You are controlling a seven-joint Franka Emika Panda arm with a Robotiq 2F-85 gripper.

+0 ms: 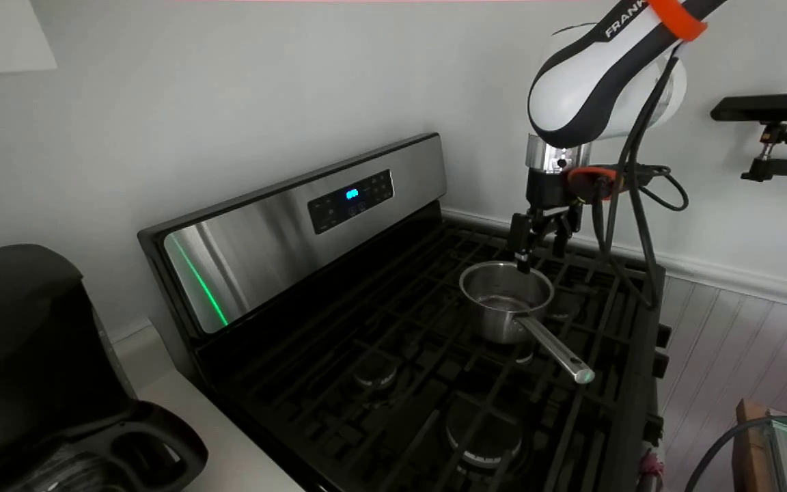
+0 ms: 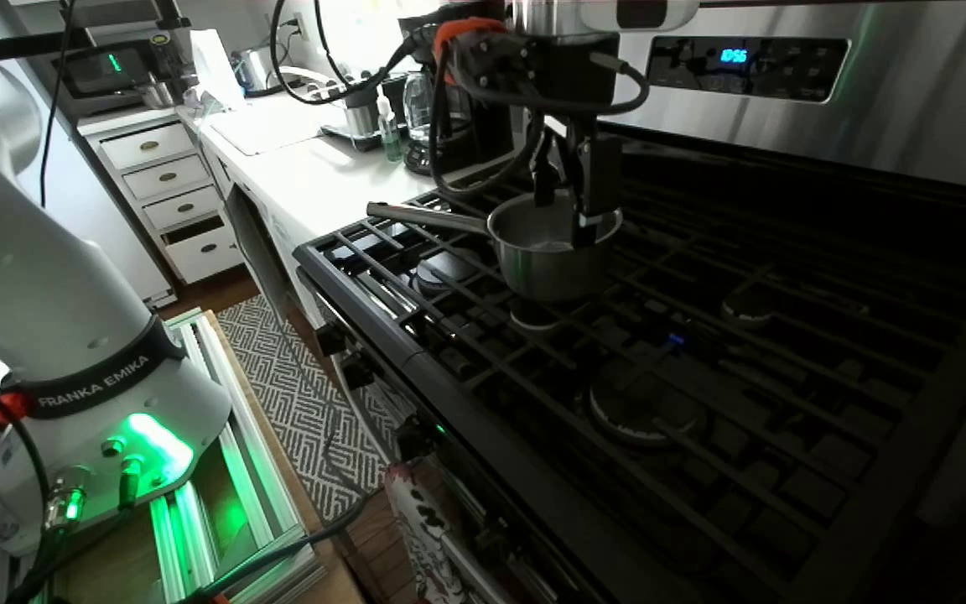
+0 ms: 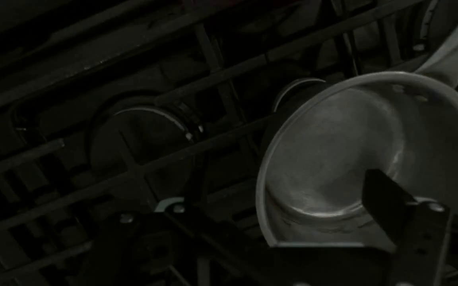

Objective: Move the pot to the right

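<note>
- In an exterior view we read "FRANK" on the arm [image 1: 571,99] at the upper right, beside an orange band [image 1: 678,19].
- At the left edge a coffee maker [image 1: 18,328] carries white lettering; we make out only "ffee".
- Blue digits on the control panel [image 1: 350,202] of the stove [image 1: 264,260] are too blurred for us.
- Right of centre the pot [image 1: 496,324] sits on the stove, handle [image 1: 554,347] toward the lower right; the gripper [image 1: 541,254] stands at its rim, fingers [image 1: 522,260] apart.
- In an exterior view we read "FRANKA EMIKA" on the robot's base [image 2: 89,428] at lower left and "10:56" on the panel at upper right.
- Toward the top, left of centre, a pump bottle [image 2: 390,134] shows green liquid, beside a glass carafe [image 2: 418,105]; the pot is near the centre, handle pointing left.
- In the wrist view we look onto the metal floor of the pot, at right; one finger shows over its inside, the other over the grates [image 3: 229,73] outside. We cannot tell whether either touches it.
</note>
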